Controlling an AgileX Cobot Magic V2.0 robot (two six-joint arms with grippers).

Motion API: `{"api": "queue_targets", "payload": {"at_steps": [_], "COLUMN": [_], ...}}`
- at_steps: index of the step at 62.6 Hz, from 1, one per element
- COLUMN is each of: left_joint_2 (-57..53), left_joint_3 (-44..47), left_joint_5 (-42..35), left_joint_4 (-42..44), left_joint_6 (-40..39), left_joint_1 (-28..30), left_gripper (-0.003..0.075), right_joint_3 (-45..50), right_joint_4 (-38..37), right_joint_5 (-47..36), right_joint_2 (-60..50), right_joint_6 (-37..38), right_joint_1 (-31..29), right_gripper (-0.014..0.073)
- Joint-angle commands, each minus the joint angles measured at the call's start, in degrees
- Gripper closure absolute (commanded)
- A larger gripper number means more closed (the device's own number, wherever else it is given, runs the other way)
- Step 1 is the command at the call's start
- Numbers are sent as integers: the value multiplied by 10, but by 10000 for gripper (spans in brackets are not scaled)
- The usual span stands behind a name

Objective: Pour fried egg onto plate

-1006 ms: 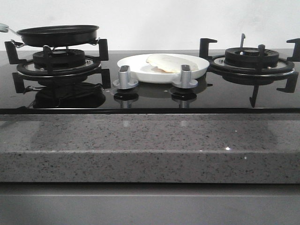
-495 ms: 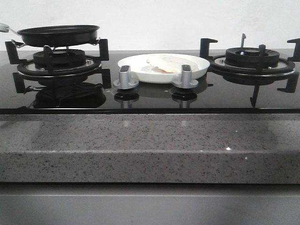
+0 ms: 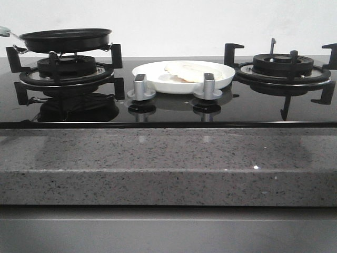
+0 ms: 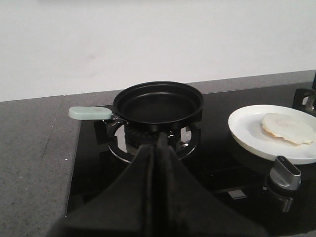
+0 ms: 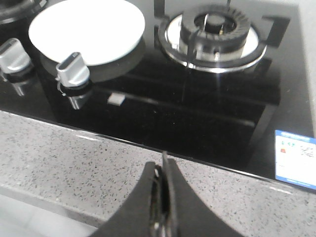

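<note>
The fried egg (image 3: 189, 71) lies on the white plate (image 3: 158, 79) in the middle of the black hob, between the two burners. In the left wrist view the egg (image 4: 288, 128) sits on the plate (image 4: 247, 131), off centre. The black frying pan (image 3: 66, 39) is empty and rests on the left burner, with its pale green handle (image 4: 90, 113) pointing left. My left gripper (image 4: 159, 143) is shut and empty, in front of the pan and apart from it. My right gripper (image 5: 164, 160) is shut and empty over the granite counter edge. The plate (image 5: 86, 29) looks washed out there and the egg does not show.
Two silver knobs (image 3: 140, 87) (image 3: 208, 86) stand just in front of the plate. The right burner (image 3: 283, 66) with black pan supports is bare. A speckled grey counter (image 3: 168, 163) runs along the front. A blue-and-white sticker (image 5: 296, 159) sits at the hob's right front corner.
</note>
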Motion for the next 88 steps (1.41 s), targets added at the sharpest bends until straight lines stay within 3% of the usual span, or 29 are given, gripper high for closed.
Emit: {"api": "queue_targets", "payload": {"at_steps": [1,70,76,80,88], "left_joint_2": [3,3,3,3,3], "left_joint_3": [-16,-13,-11,-11,-1], "left_joint_5": [-40,-45,-44,-48,-52], "left_joint_4": [-10,-10,31,83,274], "left_joint_6": [-5,-5,-8,-62,-273], "left_joint_1": [-5,-5,-5,-5,-5], "left_gripper": [741,741,741,741,741], "right_joint_3": [-3,2,2,2,2], "right_joint_4": [-1,2,2,2,2], "right_joint_5": [-53,-76,-76,-76,-76], "right_joint_2": [-28,-55,-55,-55,-55], "right_joint_6": [-5,-5,-5,-5,-5], "right_joint_1": [2,2,2,2,2], "right_gripper": [701,701,701,701,701]}}
